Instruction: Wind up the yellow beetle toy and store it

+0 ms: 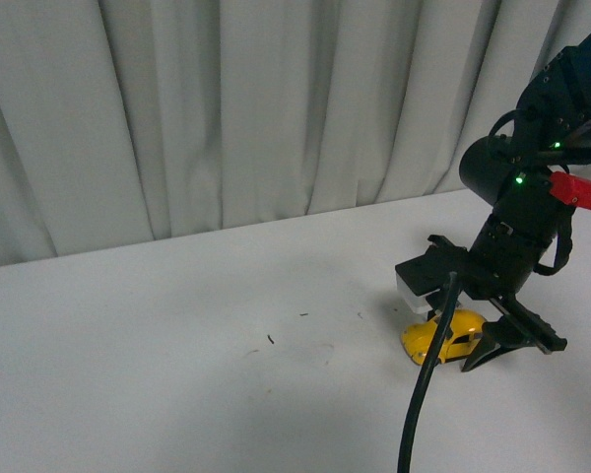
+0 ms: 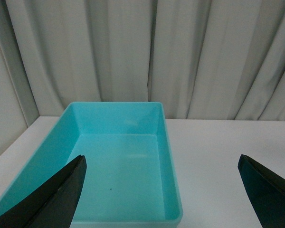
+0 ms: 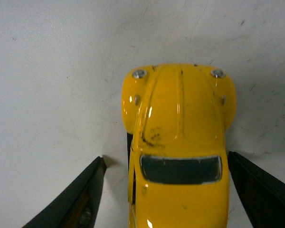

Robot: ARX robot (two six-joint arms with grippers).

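Glossy yellow toy car point(image 3: 178, 142): light, rigid and slippery, I judge. My right gripper point(image 3: 166, 157) stands open astride it; best hold is across the doors.

Turquoise bin point(image 2: 115, 118) sits on white table point(image 1: 177, 296) before grey curtain point(image 1: 227, 108)

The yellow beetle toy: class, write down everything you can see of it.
The yellow beetle toy is a small, glossy, hard-looking car with a rounded bonnet, two silver headlights, a dark windscreen and black scuffs on its paint. It sits upright on the white table, towards the right of the front view. The open right gripper straddles it. One finger stands clear of it, and contact on the other side cannot be told.
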